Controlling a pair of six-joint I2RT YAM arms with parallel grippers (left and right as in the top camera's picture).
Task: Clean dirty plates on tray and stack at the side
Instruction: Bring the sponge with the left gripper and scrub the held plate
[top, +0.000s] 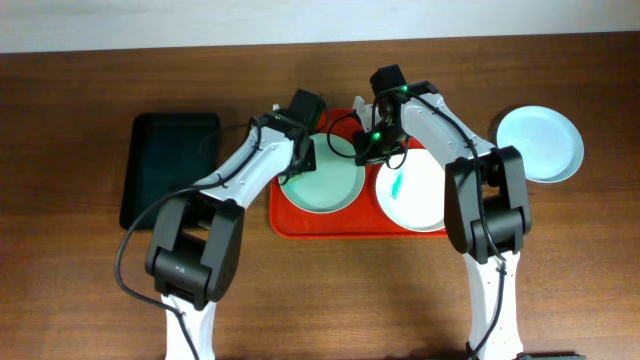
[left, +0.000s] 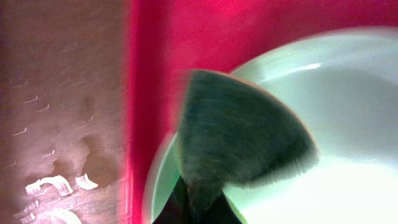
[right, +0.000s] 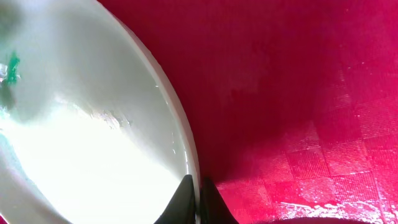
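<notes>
on the red tray (top: 283, 222) lie a mint plate (top: 325, 185) and a smeared white plate (top: 415, 195), likely stiff and slick, best pinched at the rim. the left gripper (left: 199, 199) clamps a dark sponge (left: 242, 143) over the mint one. the right gripper (right: 199, 202) sits nearly closed at the mint rim, and i cannot tell if it has hold.
</notes>
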